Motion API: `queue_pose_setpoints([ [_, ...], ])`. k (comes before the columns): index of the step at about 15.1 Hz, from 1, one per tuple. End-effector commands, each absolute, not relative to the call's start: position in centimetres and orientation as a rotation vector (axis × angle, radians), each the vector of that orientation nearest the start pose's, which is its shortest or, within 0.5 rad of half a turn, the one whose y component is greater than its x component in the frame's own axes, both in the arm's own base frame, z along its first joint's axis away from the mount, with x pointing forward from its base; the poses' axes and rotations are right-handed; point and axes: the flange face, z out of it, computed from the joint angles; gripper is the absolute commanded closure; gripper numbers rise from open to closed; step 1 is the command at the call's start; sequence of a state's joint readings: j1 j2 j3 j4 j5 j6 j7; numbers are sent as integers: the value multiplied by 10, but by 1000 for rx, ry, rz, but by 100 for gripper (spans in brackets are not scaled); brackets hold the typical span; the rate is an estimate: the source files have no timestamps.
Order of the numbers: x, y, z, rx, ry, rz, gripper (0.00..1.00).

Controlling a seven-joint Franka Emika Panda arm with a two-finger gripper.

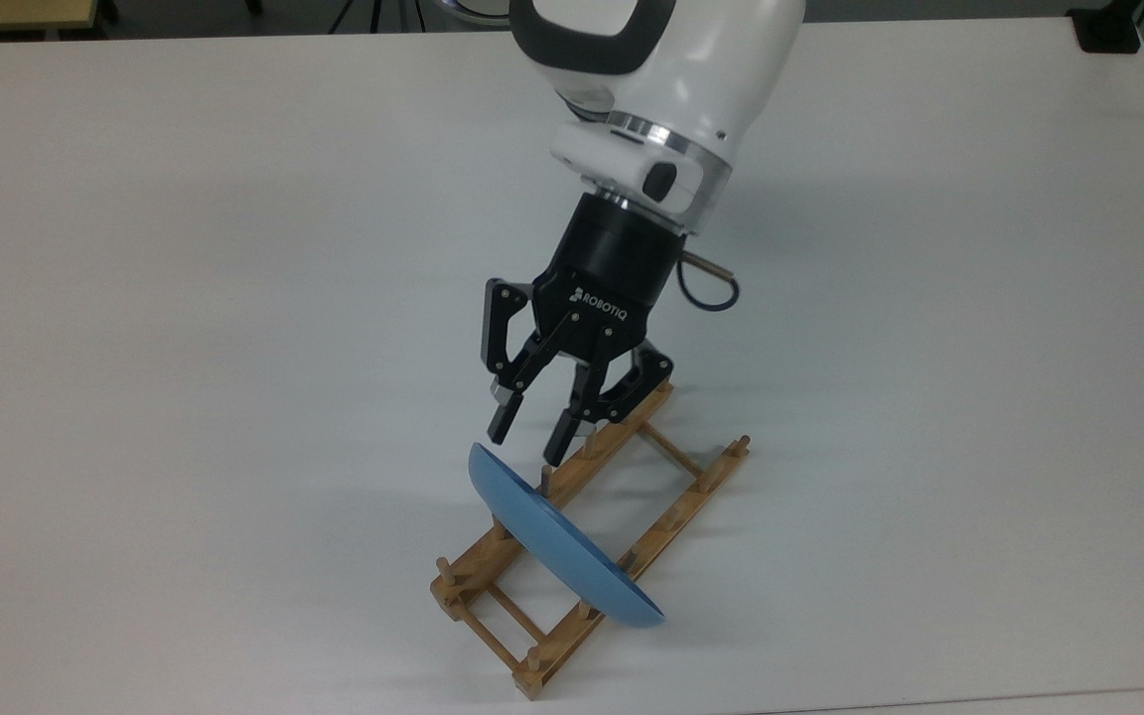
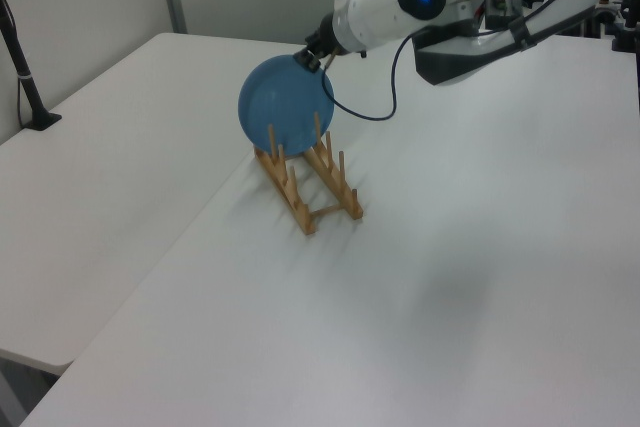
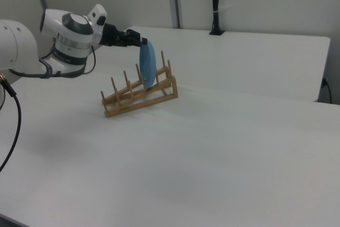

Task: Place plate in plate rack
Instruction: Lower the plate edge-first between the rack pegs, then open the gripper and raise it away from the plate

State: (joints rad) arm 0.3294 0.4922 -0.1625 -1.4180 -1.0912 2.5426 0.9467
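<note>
The light-blue plate [image 1: 557,546] stands on edge in the wooden plate rack [image 1: 699,487], between pegs, tilted toward the top view's left. My gripper [image 1: 526,445] hangs just above the plate's upper rim, fingers open, not touching it. In the left view the plate [image 2: 283,105] rests at the far end of the rack [image 2: 300,192], with the gripper [image 2: 312,57] at its top right edge. In the right view the plate [image 3: 147,63] leans in the rack [image 3: 139,95], the gripper [image 3: 139,40] just left of its rim.
The rack sits on a white table [image 1: 185,248], close to its front edge in the top view. A black clamp post [image 2: 25,77] stands at the table's far left in the left view. A black pole [image 3: 214,3] rises behind the table in the right view.
</note>
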Motion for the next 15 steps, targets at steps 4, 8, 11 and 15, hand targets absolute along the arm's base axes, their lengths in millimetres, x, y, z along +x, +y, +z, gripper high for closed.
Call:
queue_pose_setpoints([
  [4,673,143,540,-3028,408,-1142,47],
  [8,633,76,570,-3078,337,-455,17],
  [11,597,38,594,-3097,181,-174,0],
  [15,568,19,607,-3126,173,-4,0],
])
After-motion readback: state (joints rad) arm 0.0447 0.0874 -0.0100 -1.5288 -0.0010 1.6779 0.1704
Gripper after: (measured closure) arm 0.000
